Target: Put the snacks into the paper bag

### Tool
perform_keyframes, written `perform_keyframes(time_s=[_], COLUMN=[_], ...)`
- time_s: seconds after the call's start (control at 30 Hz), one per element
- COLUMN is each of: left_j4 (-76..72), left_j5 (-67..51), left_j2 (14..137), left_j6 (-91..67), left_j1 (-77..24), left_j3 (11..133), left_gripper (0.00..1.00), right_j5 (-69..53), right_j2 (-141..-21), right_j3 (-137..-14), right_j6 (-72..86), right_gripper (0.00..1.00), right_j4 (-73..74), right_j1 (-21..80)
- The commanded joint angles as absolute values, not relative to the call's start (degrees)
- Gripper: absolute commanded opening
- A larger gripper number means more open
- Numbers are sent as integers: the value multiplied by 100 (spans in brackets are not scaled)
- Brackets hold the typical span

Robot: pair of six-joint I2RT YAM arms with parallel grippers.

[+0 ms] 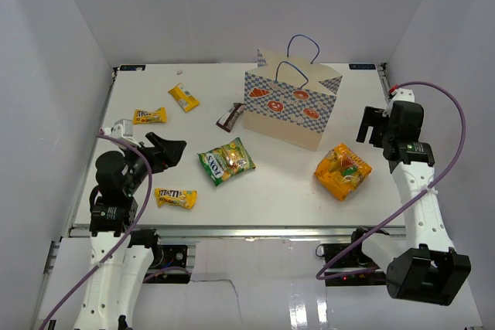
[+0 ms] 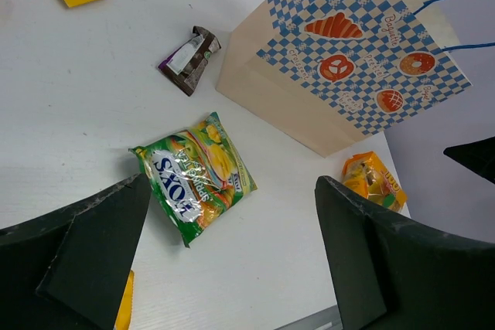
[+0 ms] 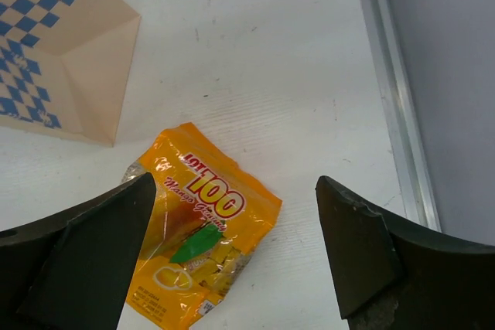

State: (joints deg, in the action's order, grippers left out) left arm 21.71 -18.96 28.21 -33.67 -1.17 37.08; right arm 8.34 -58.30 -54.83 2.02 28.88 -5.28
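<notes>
Left gripper (image 1: 172,152) hangs over the table (image 1: 271,206) with its jaws spread wide and nothing between them. We log the green-yellow bag (image 1: 225,161) lying flat at its 3 o'clock, near but apart. Right gripper (image 1: 365,127) gapes the same way, holding nothing. The orange-yellow pouch (image 1: 343,170) lies at its 7 o'clock, untouched. We note the paper bag (image 1: 290,110) standing upright at 2 o'clock from the table's middle, its blue cord handles up. The dark brown wrapper (image 1: 230,117) lies just beside the bag's foot at its 9 o'clock, not touching. Further out at 9 o'clock we find the far yellow pack (image 1: 183,97) and the middle yellow pack (image 1: 149,116). The near yellow pack (image 1: 175,198) lies at 6 o'clock from the left gripper. We count all six packets on the table, outside the bag.
</notes>
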Motion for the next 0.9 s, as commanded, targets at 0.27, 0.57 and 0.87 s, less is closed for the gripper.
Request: perform_keyframes(time_s=[0.27, 0.57, 0.87], left_j4=[2215, 2153, 2241], left_j5=[-2021, -2074, -2065], left_j2=[2874, 2988, 2927], left_j6=[-3243, -3243, -3155], left_j1=[-88, -88, -88], left_j3=[3665, 3647, 3656], left_gripper=[98, 98, 98], right_j5=[-1327, -1211, -2442], right_j2=[-5932, -6214, -7039], right_j3=[-5801, -5933, -5652], right_j6=[-1729, -3989, -4762], right_gripper=[90, 90, 93], right_j4=[3208, 4411, 4570], right_j1=[-343, -176, -641])
